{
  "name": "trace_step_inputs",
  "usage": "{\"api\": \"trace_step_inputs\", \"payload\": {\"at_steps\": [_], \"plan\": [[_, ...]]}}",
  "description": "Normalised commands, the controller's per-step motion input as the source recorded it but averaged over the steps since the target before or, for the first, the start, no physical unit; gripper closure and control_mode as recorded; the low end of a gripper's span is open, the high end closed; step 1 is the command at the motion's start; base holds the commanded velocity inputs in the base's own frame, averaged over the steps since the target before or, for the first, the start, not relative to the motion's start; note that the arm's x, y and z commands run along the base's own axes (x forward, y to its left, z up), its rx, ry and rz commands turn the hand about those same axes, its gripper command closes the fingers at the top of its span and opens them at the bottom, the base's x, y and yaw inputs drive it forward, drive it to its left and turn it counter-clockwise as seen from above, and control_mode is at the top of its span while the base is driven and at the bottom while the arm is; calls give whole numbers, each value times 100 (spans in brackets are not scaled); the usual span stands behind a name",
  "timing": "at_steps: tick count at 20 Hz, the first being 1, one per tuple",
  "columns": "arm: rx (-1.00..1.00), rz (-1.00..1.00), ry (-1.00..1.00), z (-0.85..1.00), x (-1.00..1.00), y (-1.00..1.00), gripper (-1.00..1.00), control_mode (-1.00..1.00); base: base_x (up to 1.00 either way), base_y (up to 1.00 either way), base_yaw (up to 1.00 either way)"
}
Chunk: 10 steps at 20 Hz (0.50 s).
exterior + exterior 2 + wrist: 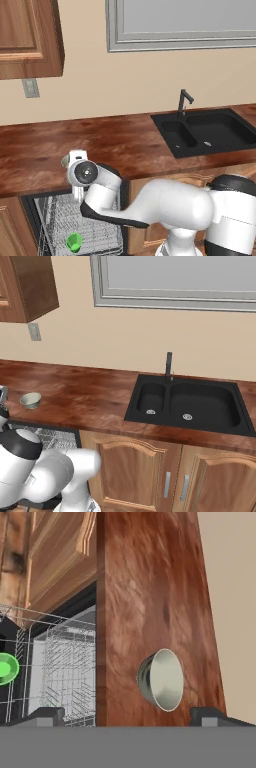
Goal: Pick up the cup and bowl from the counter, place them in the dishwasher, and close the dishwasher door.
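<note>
The pale bowl (30, 400) sits on the reddish-brown counter (90, 396) near its front edge, above the dishwasher (30, 210). In the hand view the bowl (162, 679) lies just ahead of my open gripper (131, 717), between the lines of the two fingertips and apart from them. From the left base view my gripper (75, 157) hovers over the counter edge and covers most of the bowl (64, 161). The green cup (74, 242) stands in the dishwasher's pulled-out wire rack (55, 220). The dishwasher stands open; its door is out of view.
A black sink (210, 132) with a black faucet (183, 102) is set into the counter to the right. Wooden cabinet doors (135, 476) flank the dishwasher. A wall cabinet (27, 37) hangs at the upper left.
</note>
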Motion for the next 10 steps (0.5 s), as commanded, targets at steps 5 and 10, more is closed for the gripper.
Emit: {"api": "trace_step_inputs", "payload": {"at_steps": [5,10], "plan": [[-2,-13,0,1,0,0,-100,-100,0,0,0],[0,-11,0,0,6,-4,-100,-100,0,0,0]]}}
